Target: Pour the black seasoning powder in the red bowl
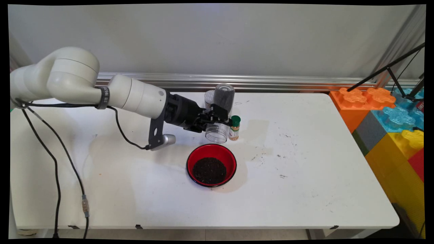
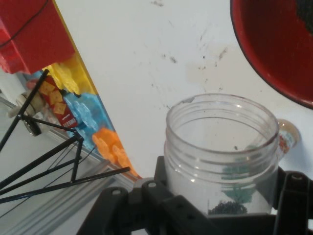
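My gripper (image 1: 217, 119) is shut on a clear plastic jar (image 1: 217, 133), holding it tilted above the table with its open mouth turned towards the red bowl (image 1: 190, 162). In the hand view the jar (image 2: 220, 147) sits between the fingers (image 2: 146, 196) and is almost empty, with only a few dark grains at its bottom. The bowl (image 2: 274, 54) holds a heap of dark grains (image 1: 209, 170) and stands just in front of the jar. A small spice bottle with a green cap (image 1: 234, 127) stands right beside the jar.
A shaker with a grey lid (image 1: 209, 97) stands behind the gripper near the table's back edge. Large orange, blue and yellow toy blocks (image 1: 390, 115) and black tripod legs (image 1: 386, 69) are past the right edge. Black cables (image 1: 56, 162) hang at the left.
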`<state>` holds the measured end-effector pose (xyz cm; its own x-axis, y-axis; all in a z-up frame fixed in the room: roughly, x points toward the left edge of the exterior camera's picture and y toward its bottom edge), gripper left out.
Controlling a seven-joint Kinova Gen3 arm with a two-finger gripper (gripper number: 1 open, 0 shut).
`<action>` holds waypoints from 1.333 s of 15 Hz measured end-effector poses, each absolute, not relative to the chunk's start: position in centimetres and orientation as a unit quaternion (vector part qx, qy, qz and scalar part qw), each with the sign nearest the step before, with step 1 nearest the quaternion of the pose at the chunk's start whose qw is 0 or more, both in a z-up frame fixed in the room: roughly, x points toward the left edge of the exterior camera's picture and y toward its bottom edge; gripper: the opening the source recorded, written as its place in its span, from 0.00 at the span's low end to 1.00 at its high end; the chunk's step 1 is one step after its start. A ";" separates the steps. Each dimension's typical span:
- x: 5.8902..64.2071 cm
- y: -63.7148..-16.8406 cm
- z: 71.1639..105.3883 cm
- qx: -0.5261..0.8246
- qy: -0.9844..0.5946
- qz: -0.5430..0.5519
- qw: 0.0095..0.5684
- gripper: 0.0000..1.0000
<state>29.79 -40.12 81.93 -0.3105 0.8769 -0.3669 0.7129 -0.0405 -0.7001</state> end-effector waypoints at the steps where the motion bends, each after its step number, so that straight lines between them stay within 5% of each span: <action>1: 29.8 -40.1 81.9 -0.581 -0.684 0.431 0.094 0.00; 20: 29.9 -39.4 83.3 -0.631 -0.616 0.467 0.067 0.00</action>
